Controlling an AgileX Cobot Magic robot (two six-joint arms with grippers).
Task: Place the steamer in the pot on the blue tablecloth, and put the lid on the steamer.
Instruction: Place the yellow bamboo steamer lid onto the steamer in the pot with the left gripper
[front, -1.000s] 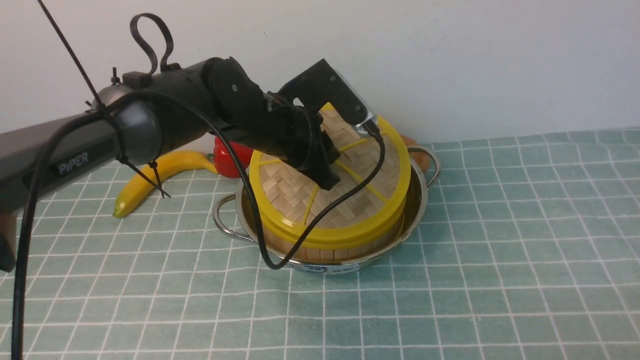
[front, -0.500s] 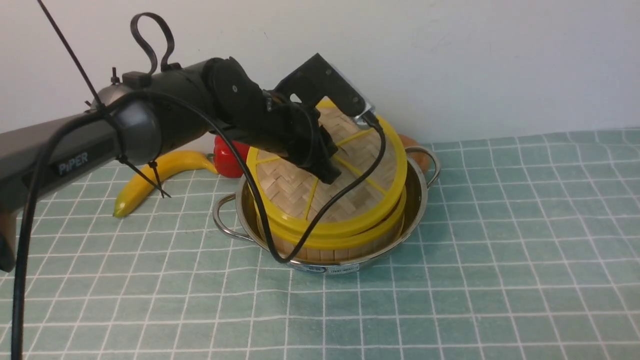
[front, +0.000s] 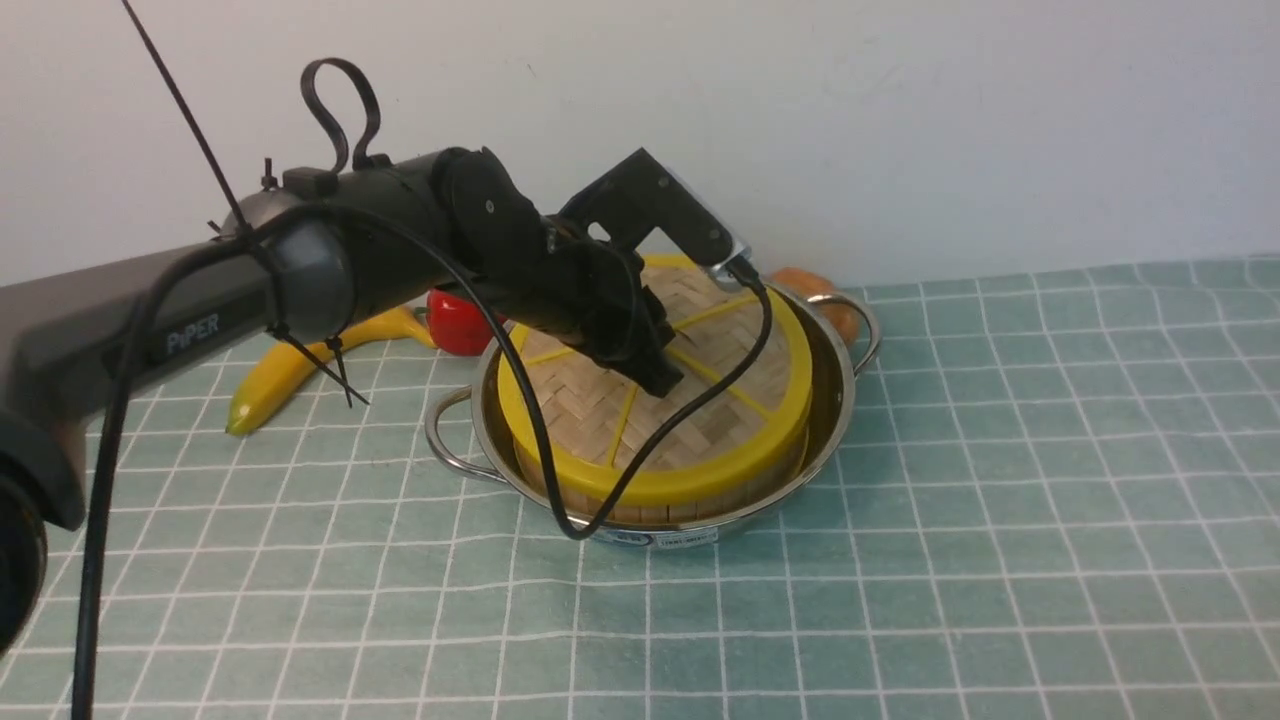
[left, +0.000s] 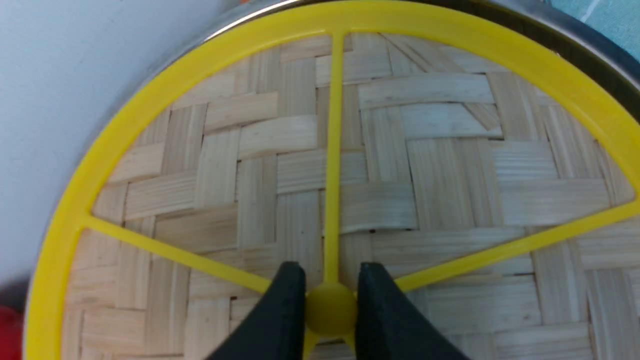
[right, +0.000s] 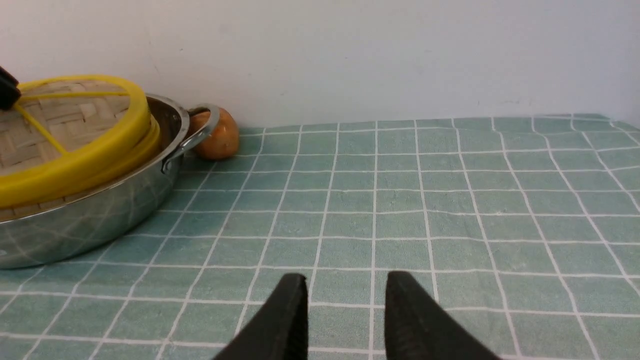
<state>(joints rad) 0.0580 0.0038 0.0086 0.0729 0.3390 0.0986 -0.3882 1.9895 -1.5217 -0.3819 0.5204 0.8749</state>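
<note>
The lid (front: 600, 410), a woven disc with yellow rim and spokes, lies about level on the steamer (front: 690, 500), of which only the yellow rim and bamboo side wall show. The steamer sits inside the shiny pot (front: 835, 400) on the blue tablecloth (front: 1000, 500). My left gripper (front: 665, 375) is shut on the lid's yellow centre knob (left: 330, 310), one finger on each side; the left gripper (left: 331, 272) also shows in its wrist view. My right gripper (right: 345, 285) is open and empty, low over the cloth, off to the side of the pot (right: 100, 210). It is out of the front view.
A banana (front: 300, 365) and a red pepper (front: 460, 320) lie behind the pot to the left. An orange-brown fruit (front: 810, 290) sits against the wall by the pot's far handle, also in the right wrist view (right: 215, 135). A white wall closes the back.
The lid was tilted, its far edge raised and a gap showing above the steamer's rim. My left gripper has lowered it, and it now lies level on the steamer.
</note>
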